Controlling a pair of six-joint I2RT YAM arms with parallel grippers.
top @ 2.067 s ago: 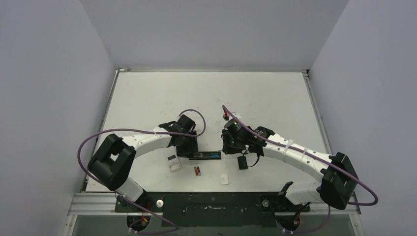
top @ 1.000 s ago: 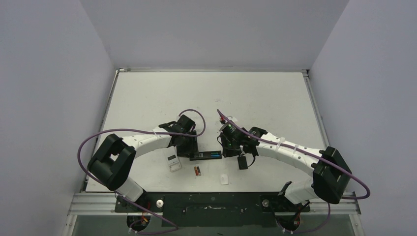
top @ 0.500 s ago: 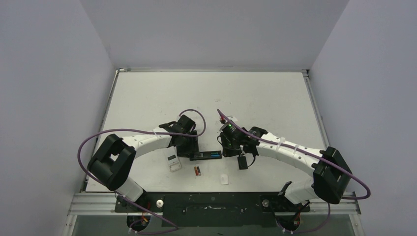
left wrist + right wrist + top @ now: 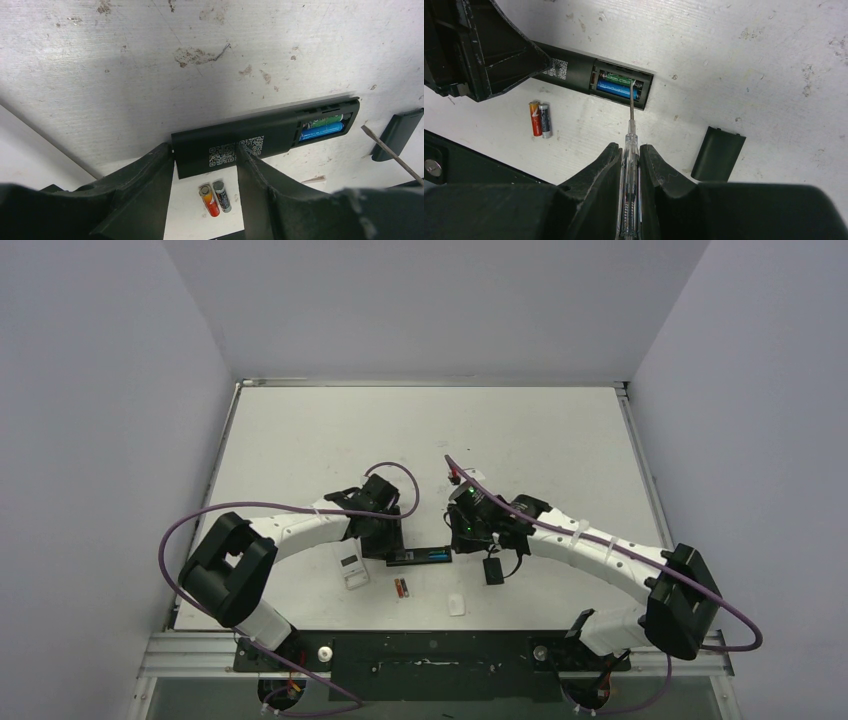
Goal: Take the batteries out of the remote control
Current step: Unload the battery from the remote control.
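The right fingers [image 4: 606, 162] are pressed together on a clear-handled screwdriver [image 4: 633, 107], pinching the handle so that the thin metal shaft reaches forward. Its tip is held above the table near the open battery bay at one end of a long black plastic remote control [image 4: 569, 74]. In that bay a blue cylindrical battery [image 4: 615, 89] and a green cylindrical battery [image 4: 620, 79] lie seated side by side.

The left fingers [image 4: 150, 172] stand apart at the remote's other end. One is beside the end face and the other crosses over the back by the printed code. Whether they press on it I cannot tell.

Near that end, on the scuffed white worktop [image 4: 749, 60], two loose cells lie parallel and touching: an orange-red battery [image 4: 535, 119] and a dark grey battery [image 4: 545, 120]. A small black rectangular cover plate [image 4: 717, 152] lies apart on the bay's side. By the left arm rests a small white remote [image 4: 351, 570], and a small white rounded piece [image 4: 456, 604] lies near the front edge.
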